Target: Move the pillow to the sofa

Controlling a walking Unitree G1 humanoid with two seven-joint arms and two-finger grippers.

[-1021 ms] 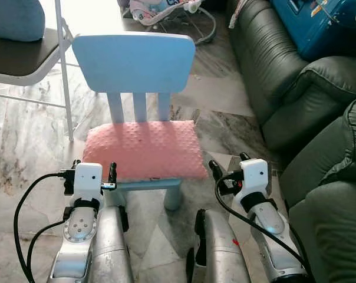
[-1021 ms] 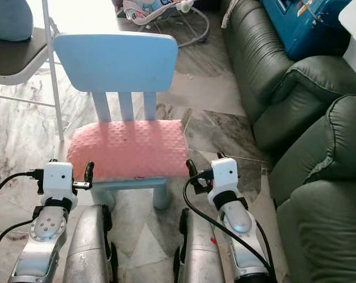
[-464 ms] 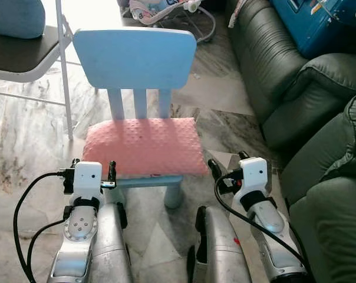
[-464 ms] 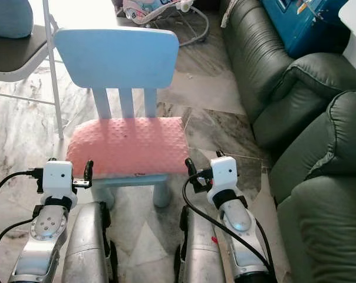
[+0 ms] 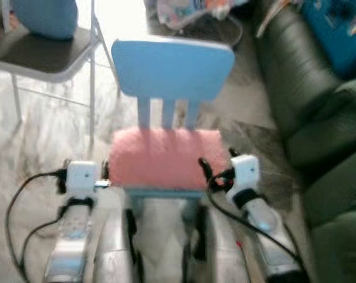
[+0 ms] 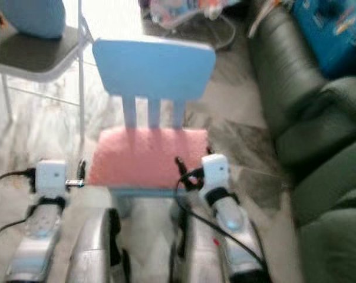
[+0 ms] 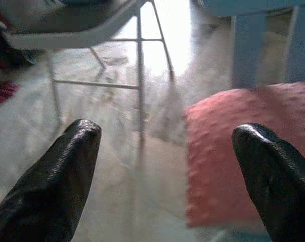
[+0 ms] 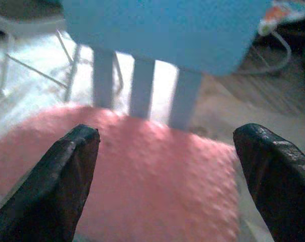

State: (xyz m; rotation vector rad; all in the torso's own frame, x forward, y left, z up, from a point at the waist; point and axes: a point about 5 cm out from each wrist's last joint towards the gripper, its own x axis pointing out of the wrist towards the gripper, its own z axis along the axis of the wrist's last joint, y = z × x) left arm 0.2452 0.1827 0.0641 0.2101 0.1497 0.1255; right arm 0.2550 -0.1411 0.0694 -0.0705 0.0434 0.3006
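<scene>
On the chair seat, dead ahead: I see the pink pillow (image 5: pixel 166 158) lying flat on the small blue chair (image 5: pixel 172 69), just below its slatted back
Left gripper (image 7: pixel 167 151): I have it low beside the pillow's left edge, fingers spread wide, holding nothing
Right gripper (image 8: pixel 167 151): I have it at the pillow's right front corner, fingers wide apart, empty, with the dotted pink fabric between them
Sofa (image 5: pixel 319 106): dark green, along my right, well apart from the chair
In the way: the chair's back stands behind the pillow; bare marble floor (image 5: pixel 42 130) lies between chair and sofa
Around: a folding chair (image 5: pixel 48 56) with a blue cushion (image 5: pixel 47 16) at far left; a blue box (image 5: pixel 343 32) on the sofa; a baby bouncer (image 5: pixel 195 12) beyond
Writing: head views are blurred, so I can read no label
</scene>
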